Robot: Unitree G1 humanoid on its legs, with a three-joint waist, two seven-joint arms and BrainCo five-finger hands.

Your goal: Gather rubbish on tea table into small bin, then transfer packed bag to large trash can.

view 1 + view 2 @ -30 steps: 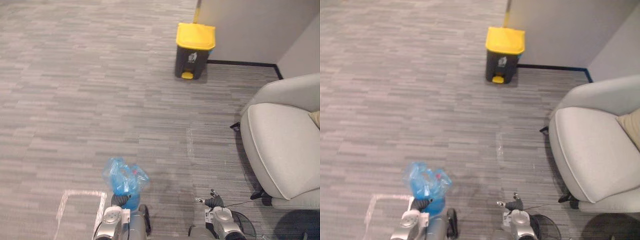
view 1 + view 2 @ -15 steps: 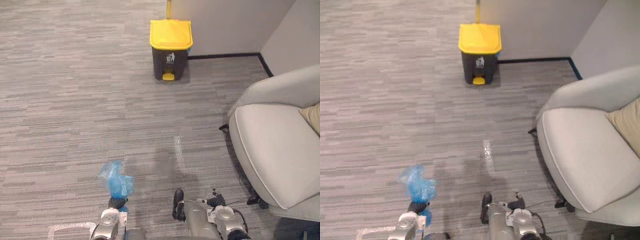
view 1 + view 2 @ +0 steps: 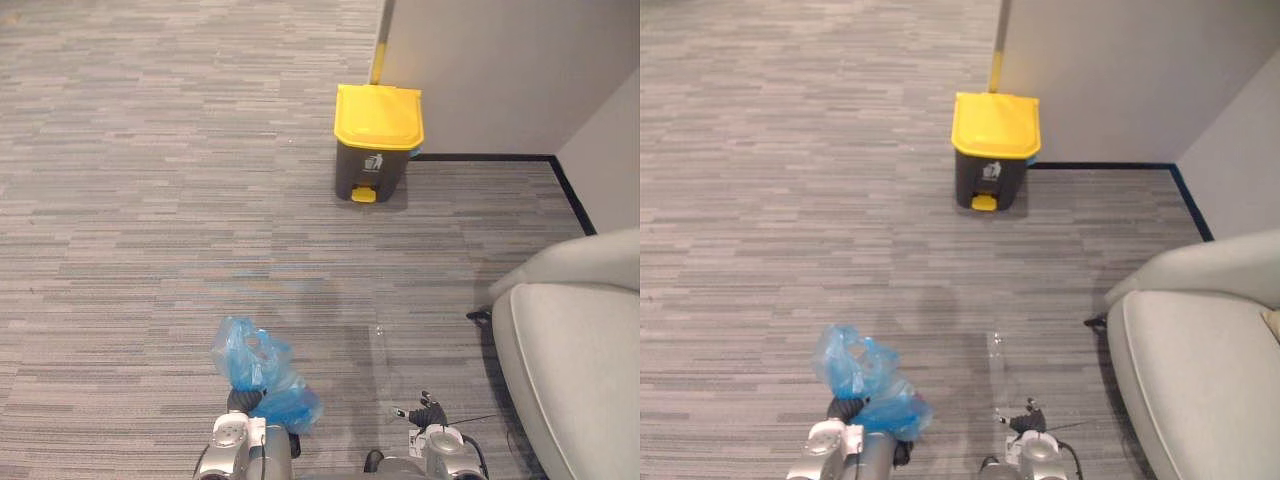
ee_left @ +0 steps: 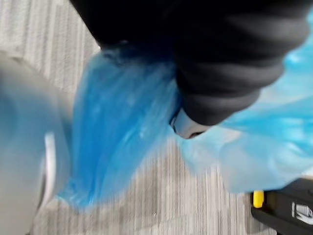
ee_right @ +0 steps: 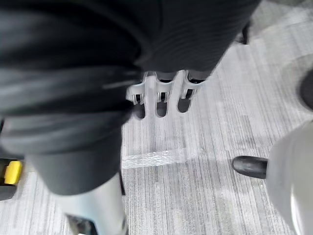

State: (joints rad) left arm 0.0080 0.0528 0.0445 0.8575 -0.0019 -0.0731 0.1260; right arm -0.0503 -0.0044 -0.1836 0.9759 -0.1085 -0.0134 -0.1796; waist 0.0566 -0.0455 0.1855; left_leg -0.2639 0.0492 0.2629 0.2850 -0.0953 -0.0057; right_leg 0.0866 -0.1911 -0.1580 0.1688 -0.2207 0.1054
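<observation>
**Left hand carries packed blue bag, large trash can ahead on the carpet**

Left hand (image 3: 240,402) is low in the head views, clenched around the gathered neck of the blue bag (image 3: 252,362). The bag's loose top puffs up above the hand, and a fuller lump of it bulges to the hand's right side. The bag is up off the carpet (image 3: 150,200), held by this hand alone. In the left wrist view, blue plastic shows on both sides of the dark ribbed cover, and one silver fingertip (image 4: 188,128) pokes out of the folds. What is inside the bag is too blurred to tell.

Right hand (image 3: 428,412) is low and to the right of the left hand, well apart from the bag. Its fingers (image 5: 157,98) hang loose in a row and grasp nothing. Below them on the carpet lies a clear tape strip (image 5: 156,158).

Large trash can (image 3: 375,150) stands upright well ahead of both hands. It has a dark body, its yellow lid (image 3: 379,115) is closed, and a yellow pedal (image 3: 363,196) sits at its base facing the robot. It stands just in front of a pale wall (image 3: 500,70) with a black baseboard (image 3: 480,157).

A light grey armchair (image 3: 575,360) takes the right side, near the right hand and well apart from the can.
</observation>
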